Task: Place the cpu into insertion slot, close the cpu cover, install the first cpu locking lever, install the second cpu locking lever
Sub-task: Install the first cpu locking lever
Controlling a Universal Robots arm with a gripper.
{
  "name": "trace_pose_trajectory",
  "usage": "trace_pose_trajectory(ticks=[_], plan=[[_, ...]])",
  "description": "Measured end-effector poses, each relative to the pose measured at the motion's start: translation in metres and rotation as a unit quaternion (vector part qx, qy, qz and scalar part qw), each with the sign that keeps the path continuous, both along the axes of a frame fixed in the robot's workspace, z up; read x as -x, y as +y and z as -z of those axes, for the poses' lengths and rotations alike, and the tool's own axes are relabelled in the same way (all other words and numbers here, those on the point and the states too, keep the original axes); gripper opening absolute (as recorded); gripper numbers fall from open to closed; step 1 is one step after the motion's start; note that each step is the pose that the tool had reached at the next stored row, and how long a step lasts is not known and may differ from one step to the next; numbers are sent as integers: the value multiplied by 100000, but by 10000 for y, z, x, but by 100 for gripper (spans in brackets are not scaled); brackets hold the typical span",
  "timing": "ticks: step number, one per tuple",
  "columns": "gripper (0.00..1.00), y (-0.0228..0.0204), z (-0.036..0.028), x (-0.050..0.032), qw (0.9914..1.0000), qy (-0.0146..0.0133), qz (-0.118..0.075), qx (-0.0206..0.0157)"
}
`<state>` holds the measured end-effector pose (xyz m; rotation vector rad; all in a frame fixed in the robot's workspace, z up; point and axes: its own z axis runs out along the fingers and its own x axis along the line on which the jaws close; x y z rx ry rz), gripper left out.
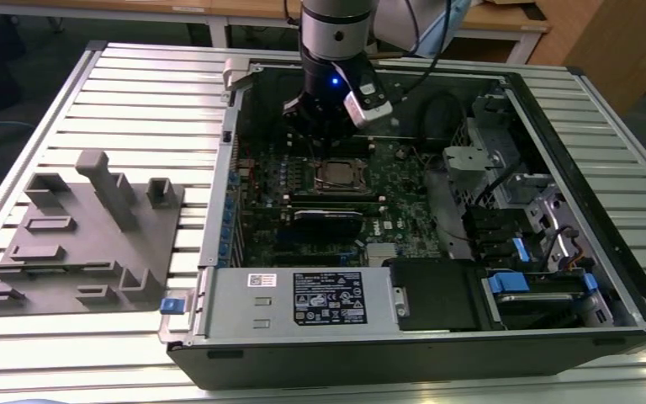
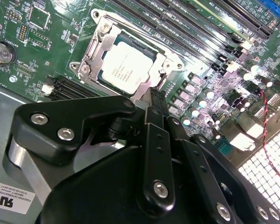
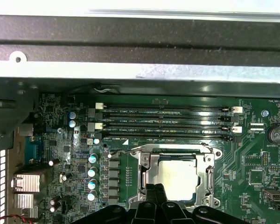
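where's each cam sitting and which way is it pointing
Exterior view: off the arm, raised, looking down into the open computer case; the arm reaches into it.
First wrist view: on the wrist, facing the memory slots; pincer tips show.
Second wrist view: on the wrist, behind the pincer's black linkage, facing the circuit board.
Both wrist views share the cpu seated on the board.

The claw (image 3: pixel 155 187) hides one edge of the cpu (image 3: pixel 177 175); the claw itself is cut off by the frame.
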<state>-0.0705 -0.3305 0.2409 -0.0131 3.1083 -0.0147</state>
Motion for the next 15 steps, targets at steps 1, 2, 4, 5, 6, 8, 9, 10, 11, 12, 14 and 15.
trace_pose_trajectory(ticks=[1,2,4,5,6,8,9,10,11,12,14,15], plan=[[11,0,0,2,100000,-1,4,0],[11,0,0,6,100000,2,8,1],[11,0,0,16,100000,-3,3,-2],[11,0,0,21,100000,-1,2,-1],[11,0,0,26,100000,0,1,-6],[11,0,0,36,100000,1,3,-1],[11,0,0,40,100000,0,3,-4],[11,-1,0,47,100000,-3,-1,-2],[11,-2,0,57,100000,-2,-2,-1],[11,-2,0,72,100000,-4,-1,-3],[11,-4,0,110,100000,-7,1,0],[11,-5,0,132,100000,-9,6,-3]])
